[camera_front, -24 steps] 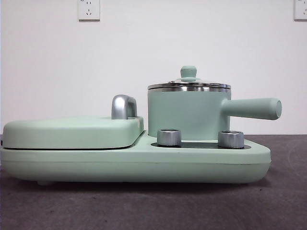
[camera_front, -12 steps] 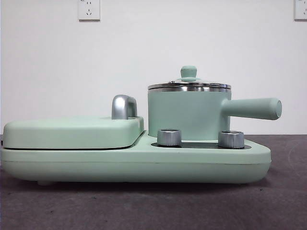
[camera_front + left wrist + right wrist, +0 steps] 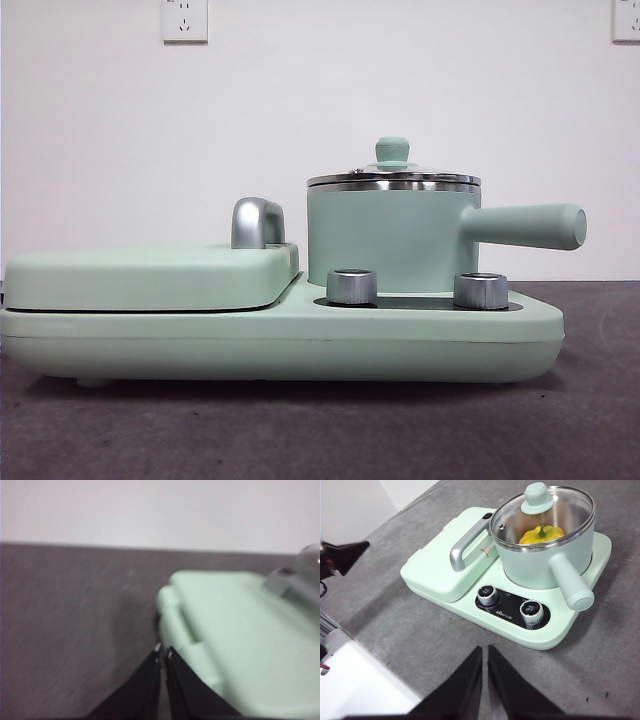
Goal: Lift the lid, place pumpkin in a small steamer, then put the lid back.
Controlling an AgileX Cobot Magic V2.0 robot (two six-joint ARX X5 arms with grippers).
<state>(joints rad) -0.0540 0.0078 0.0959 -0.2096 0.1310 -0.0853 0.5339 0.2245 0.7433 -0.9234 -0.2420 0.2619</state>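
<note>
— What do we see of our own body?
— Two pairs of matte black, tapered, wedge-shaped jaws: left gripper (image 3: 163, 656) shows pale specks at its tips, right gripper (image 3: 484, 652) is plain.

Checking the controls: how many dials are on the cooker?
2: left dial near the griddle cover, right dial below the steamer's handle. None seems hidden.

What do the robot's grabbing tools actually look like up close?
Each tool is a pair of flat, matte black blades that narrow to pointed tips. The left tool has small pale flecks at its tips; that picture is blurred. The right tool looks plain black. No cables or markings show on either.
</note>
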